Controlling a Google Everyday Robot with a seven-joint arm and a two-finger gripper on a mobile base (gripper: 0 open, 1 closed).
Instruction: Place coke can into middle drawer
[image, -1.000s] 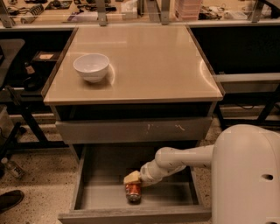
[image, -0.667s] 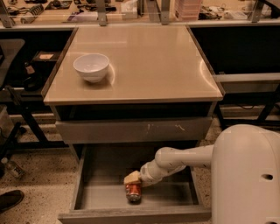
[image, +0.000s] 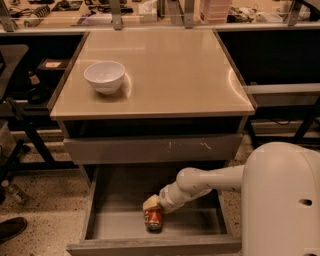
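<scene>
My gripper sits atop the coke can, upright near the middle drawer's front wall, jaws I cannot tell; light, thin-walled, slick, so I'd squeeze its sides gently.

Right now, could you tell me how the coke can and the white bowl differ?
The coke can is red and smaller; the white bowl is larger. The can sits in the open middle drawer, the bowl on the countertop. The gripper is at the can, not the bowl.
</scene>
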